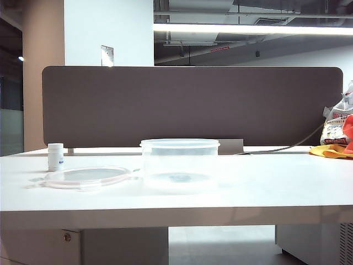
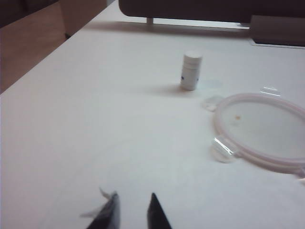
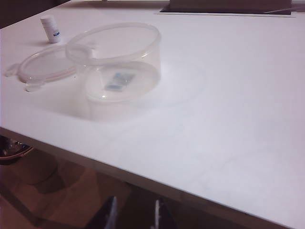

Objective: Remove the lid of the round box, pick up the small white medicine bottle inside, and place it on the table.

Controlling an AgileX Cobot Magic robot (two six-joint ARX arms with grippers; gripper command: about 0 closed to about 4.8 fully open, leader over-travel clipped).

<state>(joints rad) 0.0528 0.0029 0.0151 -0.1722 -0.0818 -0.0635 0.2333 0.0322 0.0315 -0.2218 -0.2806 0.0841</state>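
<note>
On my exterior view the small white medicine bottle (image 1: 55, 156) stands upright at the left of the table (image 1: 265, 187), with the lid (image 1: 87, 178) lying flat just in front of it and the round box (image 1: 180, 164) open at centre frame beside the lid. My left gripper (image 2: 132, 212) hangs low over bare table at the bottom of its wrist view, jaws narrowly parted and holding nothing. My right gripper (image 3: 133, 214) sits off the table's near edge, jaws likewise narrow and empty.
</note>
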